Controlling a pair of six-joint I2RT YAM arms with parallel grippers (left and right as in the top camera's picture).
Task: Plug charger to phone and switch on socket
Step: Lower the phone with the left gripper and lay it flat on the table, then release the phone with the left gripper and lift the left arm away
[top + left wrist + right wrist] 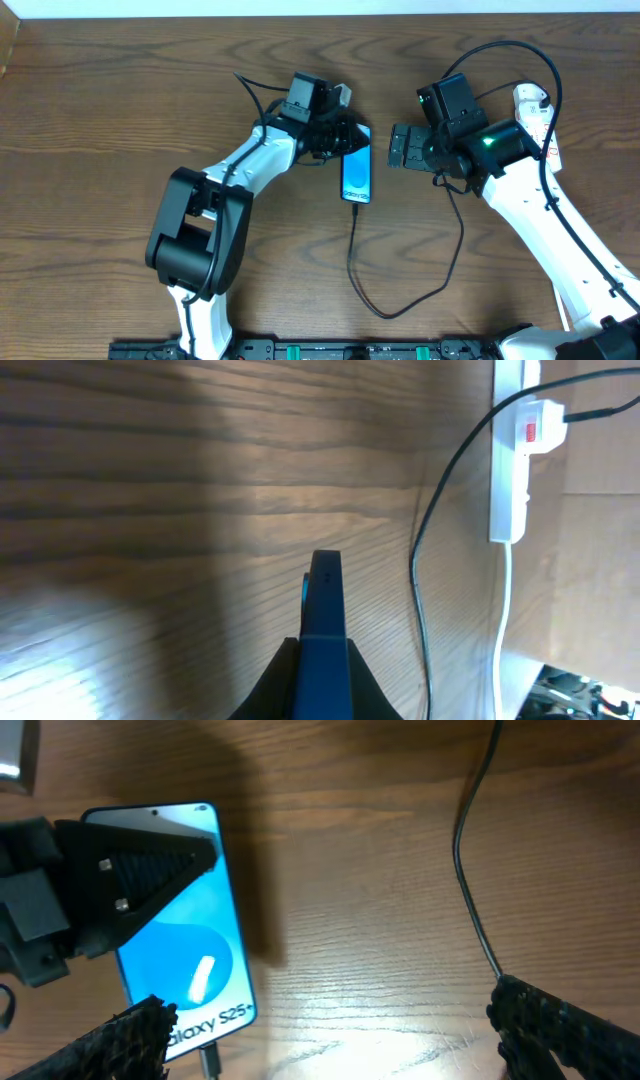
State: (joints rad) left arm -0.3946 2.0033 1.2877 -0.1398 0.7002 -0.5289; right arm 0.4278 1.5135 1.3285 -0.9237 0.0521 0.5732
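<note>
- Your left gripper (343, 136) is clamping its fingers on the top end of the phone (357, 172); in the left wrist view you are seeing the handset edge-on between them.
- In the right wrist view, one left finger (135, 880) is lying across the upper part of the blue screen, above the "Galaxy S25+" text.
- The phone is held up above the middle of the wooden table (100, 100), between your two grippers, with its screen facing up.
- Your right gripper (395, 148) is hovering just to the right of the phone with its fingers spread wide apart and gripping nothing.
- The charger (357, 270) is running from the phone's bottom edge, where its small tip is sitting, looping toward the near edge of the table, then climbing back up under your right arm.
- The socket (508, 480) is lying at the far right of the table, well apart from the phone, partly hidden under your right arm in the overhead view.
- A white plug (537, 422) with a red mark is sitting in the socket; you cannot tell whether it is switched on.
</note>
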